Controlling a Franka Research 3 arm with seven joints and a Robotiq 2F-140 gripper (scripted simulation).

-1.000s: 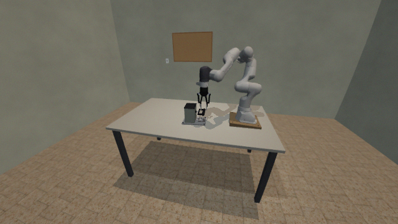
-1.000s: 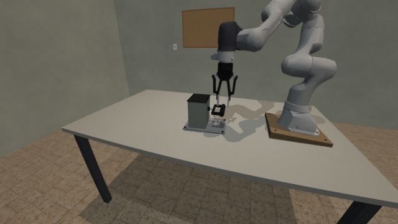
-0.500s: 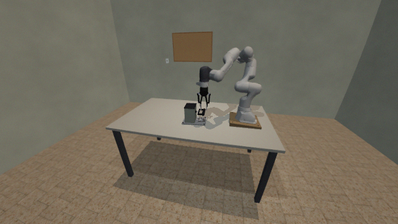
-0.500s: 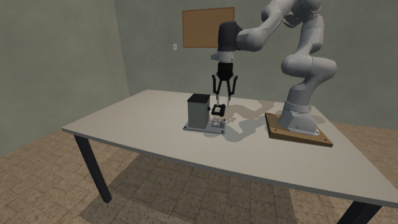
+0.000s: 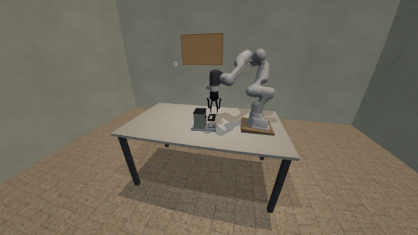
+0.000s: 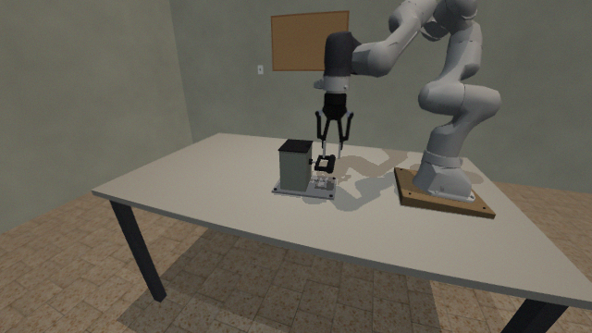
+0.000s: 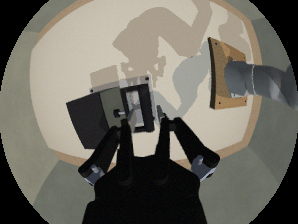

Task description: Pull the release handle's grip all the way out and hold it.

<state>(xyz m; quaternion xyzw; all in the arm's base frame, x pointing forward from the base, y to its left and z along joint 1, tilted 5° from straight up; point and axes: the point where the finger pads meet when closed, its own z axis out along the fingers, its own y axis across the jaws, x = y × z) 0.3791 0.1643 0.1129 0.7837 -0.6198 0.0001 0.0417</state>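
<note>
The release handle's housing (image 6: 295,166) is a grey-green box with a dark top, standing on a light base plate (image 6: 307,190) on the table. Its black grip (image 6: 328,163) sticks out on the side facing the arm's base, close to the housing. My gripper (image 6: 332,156) hangs straight down just above the grip, its fingers partly open and empty, their tips a little above the bar. In the wrist view the grip (image 7: 136,106) shows between and beyond the two fingers. In the top view the gripper (image 5: 213,107) is above the grip (image 5: 213,118), next to the housing (image 5: 199,118).
The arm's base stands on a wooden plate (image 6: 441,199) to the right of the housing. The table's edges are far from the housing. A cork board (image 6: 309,41) hangs on the back wall.
</note>
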